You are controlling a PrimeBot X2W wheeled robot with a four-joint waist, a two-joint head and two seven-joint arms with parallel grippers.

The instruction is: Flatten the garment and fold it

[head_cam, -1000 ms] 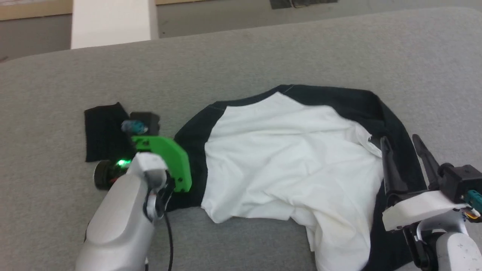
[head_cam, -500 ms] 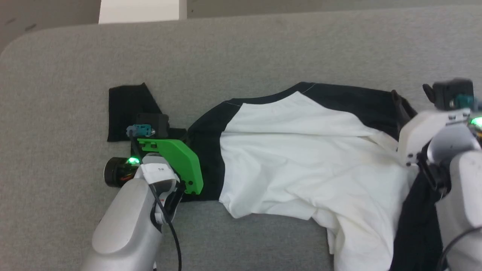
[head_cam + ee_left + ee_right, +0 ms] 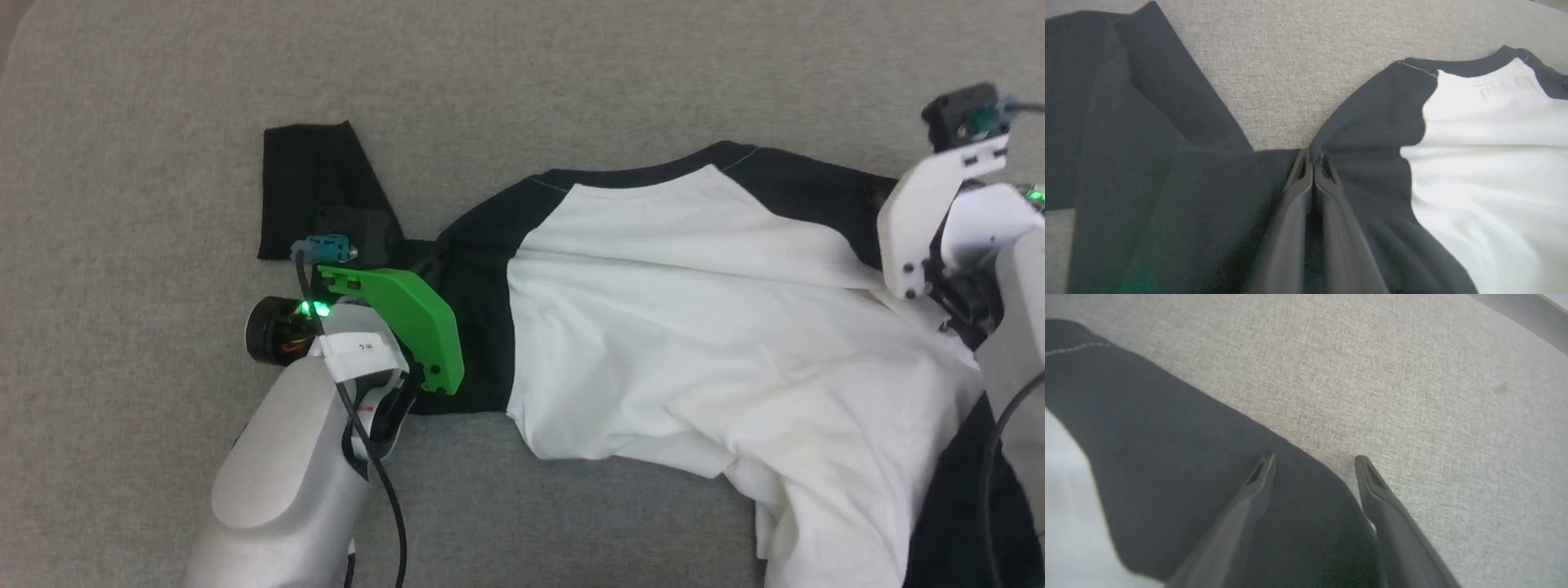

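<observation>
The garment (image 3: 694, 327) lies spread across the grey desk (image 3: 163, 122), white body up and rumpled. Its black neckline (image 3: 645, 175) faces the far side, and its lower part runs off the bottom right of the head view. That view takes in the whole layout. One black sleeve (image 3: 314, 184) reaches out flat to the left, and the other black sleeve (image 3: 816, 200) goes under the right arm's white bracket (image 3: 931, 220). From the head, the left arm's fingers are hidden under its green bracket (image 3: 400, 314).

The left wrist view gives the close detail. The left tool (image 3: 1312, 165) has its fingers pressed together, pinching a small fold of black cloth where the sleeve meets the shoulder, and the fabric is drawn in creases toward the tips. The ribbed neckline shows at the upper right of that view.

The right wrist view shows the right tool (image 3: 1314, 465) with its fingers spread. One finger (image 3: 1249, 498) is over the black sleeve and the other tip is at the cloth's edge, with bare desk beyond. I cannot tell whether either finger touches the cloth.
</observation>
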